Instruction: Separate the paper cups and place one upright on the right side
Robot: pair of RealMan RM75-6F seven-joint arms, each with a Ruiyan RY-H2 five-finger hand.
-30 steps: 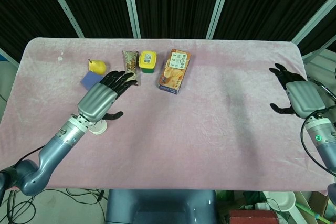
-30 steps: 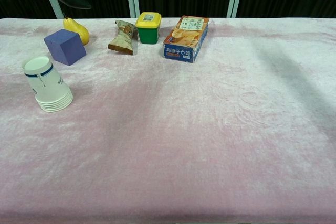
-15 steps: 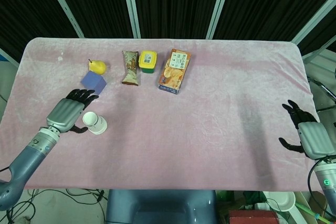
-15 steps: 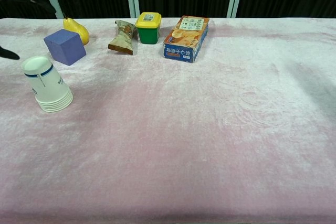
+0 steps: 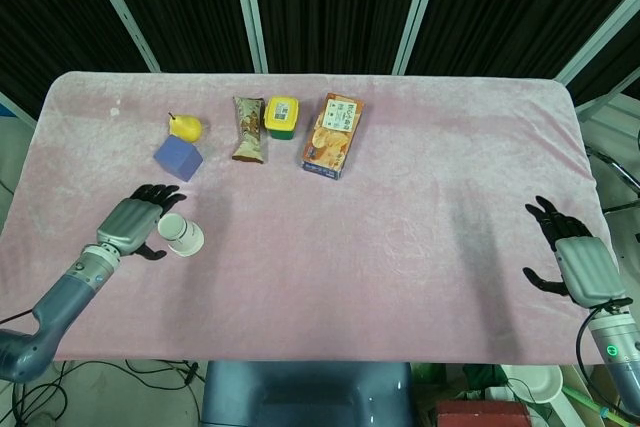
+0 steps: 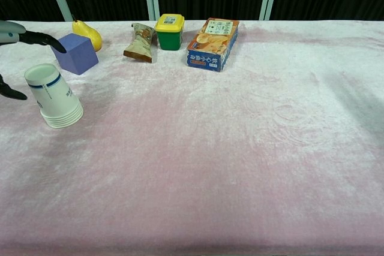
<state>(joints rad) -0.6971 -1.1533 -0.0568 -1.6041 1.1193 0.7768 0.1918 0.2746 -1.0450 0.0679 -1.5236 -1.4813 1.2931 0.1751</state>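
While the stack of cups (image 6: 53, 96) stands straight — rims down — the left hand (image 5: 135, 221) hovers beside it, fingers spread.

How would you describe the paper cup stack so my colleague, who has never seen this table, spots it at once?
Start at the pink cloth-covered table and go to its left side, in front of the purple cube. There the stack of paper cups stands rims down, beside the open left hand. It is the only white item, with a dark blue band near its top.
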